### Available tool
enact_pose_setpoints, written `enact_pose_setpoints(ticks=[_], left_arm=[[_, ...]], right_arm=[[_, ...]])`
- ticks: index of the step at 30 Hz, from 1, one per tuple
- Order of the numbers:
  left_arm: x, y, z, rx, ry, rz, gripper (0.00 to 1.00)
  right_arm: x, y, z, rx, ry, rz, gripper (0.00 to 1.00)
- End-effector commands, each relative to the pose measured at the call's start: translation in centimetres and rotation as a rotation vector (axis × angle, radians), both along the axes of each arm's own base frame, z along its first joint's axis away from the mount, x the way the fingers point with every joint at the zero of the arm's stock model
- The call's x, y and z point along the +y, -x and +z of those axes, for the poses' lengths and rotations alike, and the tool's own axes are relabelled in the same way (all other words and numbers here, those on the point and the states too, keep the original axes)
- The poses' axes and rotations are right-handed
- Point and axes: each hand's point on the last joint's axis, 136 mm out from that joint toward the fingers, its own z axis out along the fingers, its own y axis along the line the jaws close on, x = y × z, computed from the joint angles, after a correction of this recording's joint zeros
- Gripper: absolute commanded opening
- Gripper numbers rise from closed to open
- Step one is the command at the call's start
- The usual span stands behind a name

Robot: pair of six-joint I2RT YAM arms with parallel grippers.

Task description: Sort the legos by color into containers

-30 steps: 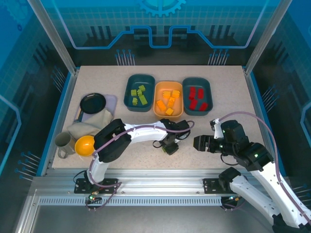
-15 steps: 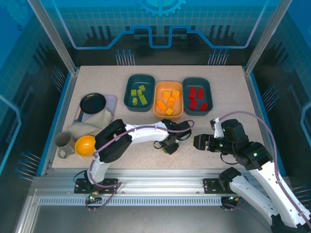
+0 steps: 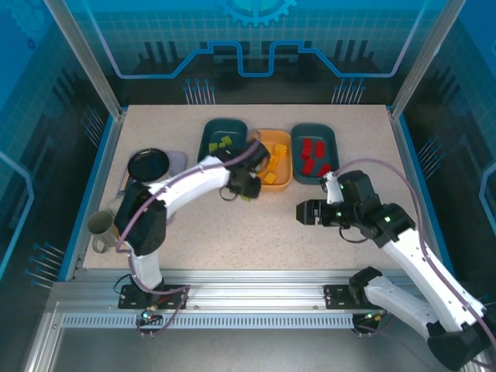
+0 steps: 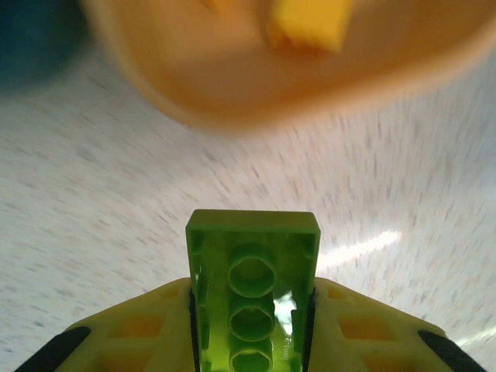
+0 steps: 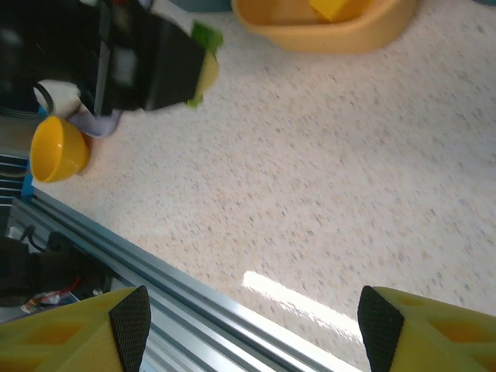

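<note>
A lime green lego [image 4: 252, 263] is being held between the fingers of the left pincer [image 4: 252, 329], which is clenching it by its long sides with the underside tubes facing the wrist camera. In the top view this left pincer [image 3: 246, 186] is hanging over the counter [image 3: 232, 240] just at the near ends of the left teal tray [image 3: 205, 143] and the orange tray [image 3: 290, 155]. The three trays are sitting side by side in a row at the middle of the counter's far edge. Green legos [image 3: 223, 142] are lying in the left teal tray, orange-yellow legos [image 3: 277, 157] in the orange tray and red legos [image 3: 311, 151] in the right teal tray [image 3: 332, 139]. The right pincer [image 3: 302, 211] is hovering over the right half of the counter, nearer than the trays, with its jaws standing released and holding nothing. A black round pan [image 3: 147, 163] is resting near the left edge, and a yellow bowl [image 5: 58, 147] is sitting toward the near left corner.
</note>
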Motion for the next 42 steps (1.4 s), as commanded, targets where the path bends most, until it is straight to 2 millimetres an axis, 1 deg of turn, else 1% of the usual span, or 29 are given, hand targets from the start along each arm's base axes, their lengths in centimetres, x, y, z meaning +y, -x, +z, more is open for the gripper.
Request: enact_pose_setpoints(ticks=[1, 3, 5, 8, 10, 11, 12, 14, 16, 18, 22, 25, 28, 30, 33, 36, 38, 40, 42], left_arm=[[1.8, -3.7, 2.6, -0.001, 0.169, 0.147, 0.27], [3.0, -6.5, 2.8, -0.004, 0.217, 0.212, 0.27], [4.4, -9.8, 2.6, -0.014, 0.264, 0.277, 0.27], [6.0, -14.0, 1.3, 0.008, 0.333, 0.363, 0.27], [6.8, -16.5, 0.4, 0.015, 0.356, 0.397, 0.27], [7.1, -17.7, 0.3, 0.01, 0.362, 0.404, 0.27], [7.2, -18.7, 0.0, 0.009, 0.358, 0.407, 0.27], [7.4, -20.5, -0.7, 0.021, 0.351, 0.41, 0.27], [7.3, -21.7, -1.5, 0.029, 0.349, 0.408, 0.27], [7.0, -22.7, -2.0, 0.03, 0.364, 0.408, 0.27], [6.3, -23.5, -3.4, 0.051, 0.394, 0.425, 0.27], [5.7, -23.5, -4.2, 0.067, 0.419, 0.425, 0.28], [5.2, -23.4, -4.6, 0.077, 0.425, 0.411, 0.31], [5.1, -23.2, -4.7, 0.084, 0.425, 0.405, 0.35], [5.3, -22.9, -4.3, 0.086, 0.413, 0.397, 0.48], [5.6, -22.7, -2.8, 0.062, 0.403, 0.386, 0.57], [5.8, -22.6, -1.2, 0.031, 0.401, 0.377, 0.59], [6.1, -22.4, 0.8, -0.004, 0.399, 0.375, 0.61], [6.5, -21.8, 3.1, -0.036, 0.392, 0.383, 0.64]], right_arm=[[2.8, -4.8, 3.6, -0.117, -0.111, 0.009, 0.74], [4.0, -7.6, 4.0, -0.119, -0.131, -0.02, 0.74], [5.2, -10.7, 4.1, -0.11, -0.142, -0.056, 0.73], [7.2, -14.8, 4.4, -0.111, -0.181, -0.077, 0.73], [8.4, -17.2, 4.1, -0.095, -0.187, -0.091, 0.73], [8.9, -18.3, 3.6, -0.076, -0.187, -0.1, 0.73], [9.3, -19.2, 3.7, -0.072, -0.193, -0.107, 0.73], [10.3, -21.2, 3.0, -0.067, -0.193, -0.118, 0.73], [11.0, -22.7, 2.6, -0.073, -0.188, -0.124, 0.73], [11.7, -23.9, 2.0, -0.071, -0.181, -0.118, 0.73], [12.5, -25.2, 0.7, -0.045, -0.166, -0.115, 0.73], [12.7, -25.6, 0.5, -0.039, -0.162, -0.114, 0.73], [13.0, -25.5, 0.8, -0.036, -0.164, -0.106, 0.73], [13.0, -25.4, 1.0, -0.039, -0.161, -0.101, 0.73], [12.9, -25.0, 1.5, -0.04, -0.158, -0.094, 0.73], [12.9, -24.5, 2.6, -0.059, -0.163, -0.082, 0.73], [12.8, -24.1, 3.4, -0.076, -0.16, -0.072, 0.73], [12.7, -23.4, 4.4, -0.099, -0.153, -0.057, 0.73], [12.4, -22.5, 5.2, -0.129, -0.135, -0.038, 0.73]])
